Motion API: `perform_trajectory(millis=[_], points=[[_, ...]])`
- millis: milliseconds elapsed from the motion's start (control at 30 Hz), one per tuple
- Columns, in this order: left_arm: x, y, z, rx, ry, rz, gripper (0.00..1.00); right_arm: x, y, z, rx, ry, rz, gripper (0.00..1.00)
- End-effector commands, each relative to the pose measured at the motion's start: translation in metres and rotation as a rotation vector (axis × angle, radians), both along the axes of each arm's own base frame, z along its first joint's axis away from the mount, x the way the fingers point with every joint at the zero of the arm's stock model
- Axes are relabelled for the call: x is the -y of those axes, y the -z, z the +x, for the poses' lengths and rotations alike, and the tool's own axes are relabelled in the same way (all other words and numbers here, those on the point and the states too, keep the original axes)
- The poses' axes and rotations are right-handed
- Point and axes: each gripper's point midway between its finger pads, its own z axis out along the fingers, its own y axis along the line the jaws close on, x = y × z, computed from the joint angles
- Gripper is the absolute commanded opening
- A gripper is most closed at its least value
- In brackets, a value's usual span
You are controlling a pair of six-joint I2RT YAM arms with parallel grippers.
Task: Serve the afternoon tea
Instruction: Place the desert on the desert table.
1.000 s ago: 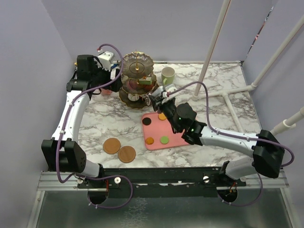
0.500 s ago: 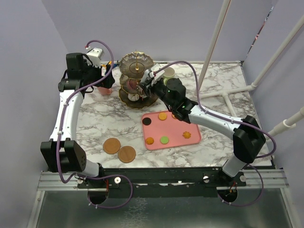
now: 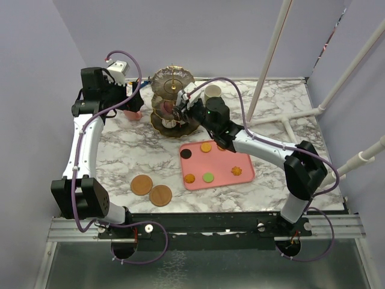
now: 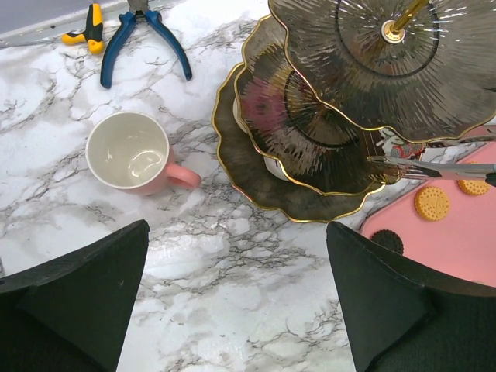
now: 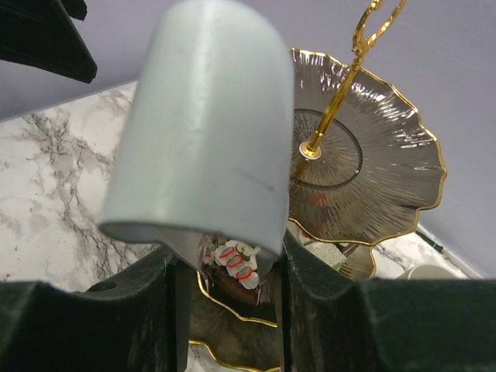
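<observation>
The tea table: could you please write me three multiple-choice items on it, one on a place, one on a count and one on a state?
1. Where is the pink mug?
A. On the floor.
B. On the table, left of the stand in the top view.
C. On the stand's top tier.

2. How many brown coasters lie on the table?
A. One.
B. Two.
C. Four.

3. How is the left gripper?
A. Open, empty.
B. Shut on the mug.
C. Shut on a coaster.

Key: B, it stands on bare marble beside the stand; B, two discs lie side by side; A, its fingers are wide apart, nothing between.
</observation>
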Motion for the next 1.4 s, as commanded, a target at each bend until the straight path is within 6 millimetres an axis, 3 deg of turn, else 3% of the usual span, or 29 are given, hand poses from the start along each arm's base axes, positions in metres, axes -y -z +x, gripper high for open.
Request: perform_trajectory(millis=[0, 100, 300, 567, 1367], points=[[-0.001, -0.017, -0.007, 0.037, 0.015, -0.006, 0.97, -0.001, -0.012, 0.013, 0.064, -0.010, -0.002, 0.05], [-0.001, -0.014, -0.008, 0.030, 0.016, -0.008, 0.97, 0.002, -0.010, 0.018, 0.059, -0.012, -0.017, 0.09], [0.001, -0.017, -0.009, 0.033, 0.018, -0.018, 0.99, 0.001, -0.011, 0.015, 0.053, -0.033, -0.030, 0.31], [0.006, -0.021, -0.011, 0.043, 0.047, -0.036, 0.99, 0.002, -0.019, 0.007, 0.059, -0.059, -0.015, 0.44], [0.021, -0.042, -0.009, 0.074, 0.123, -0.089, 0.99, 0.021, -0.060, -0.025, 0.086, -0.100, 0.077, 0.52]])
